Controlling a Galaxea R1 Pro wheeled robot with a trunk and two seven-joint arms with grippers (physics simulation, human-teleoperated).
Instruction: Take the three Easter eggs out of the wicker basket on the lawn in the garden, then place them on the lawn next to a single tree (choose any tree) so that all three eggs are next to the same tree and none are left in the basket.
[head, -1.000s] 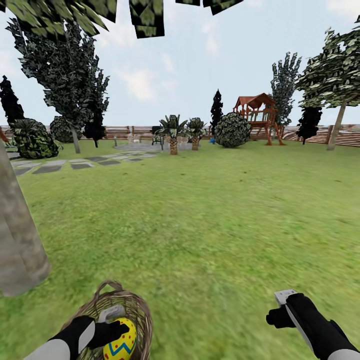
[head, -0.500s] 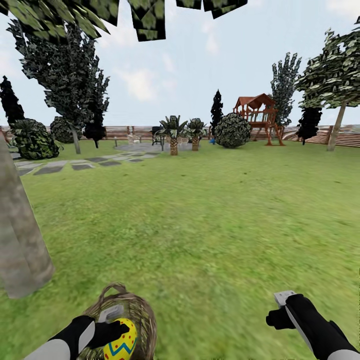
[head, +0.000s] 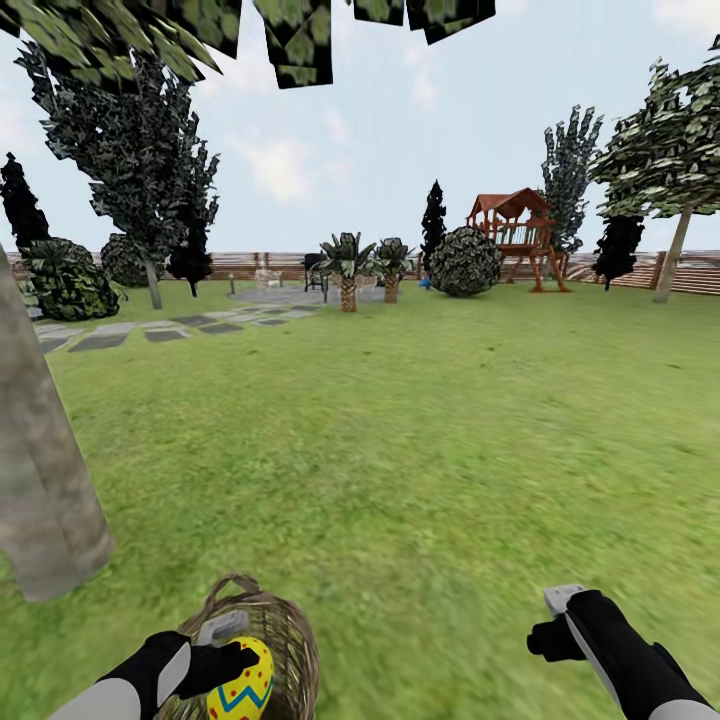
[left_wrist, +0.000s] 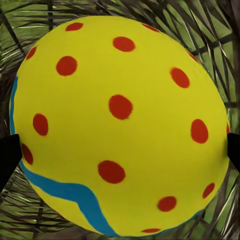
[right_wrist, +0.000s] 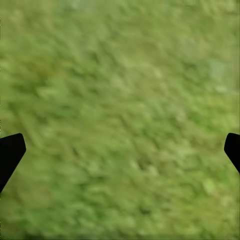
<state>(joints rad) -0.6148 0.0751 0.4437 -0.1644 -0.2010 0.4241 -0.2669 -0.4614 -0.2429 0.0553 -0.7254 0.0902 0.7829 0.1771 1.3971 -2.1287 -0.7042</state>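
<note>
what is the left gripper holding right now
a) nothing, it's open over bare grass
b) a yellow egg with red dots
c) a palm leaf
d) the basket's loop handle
b: the left gripper has its fingertips on either side of the Easter egg, above the wicker basket.

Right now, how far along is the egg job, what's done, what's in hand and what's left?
Nothing looks done: I see no egg lying on the lawn by the tree trunk. In hand: the left gripper is shut on one Easter egg, held over the wicker basket. The right gripper hangs open above grass. Left: set this egg beside the trunk, then check the basket, whose inside is hidden, for the others.
</note>
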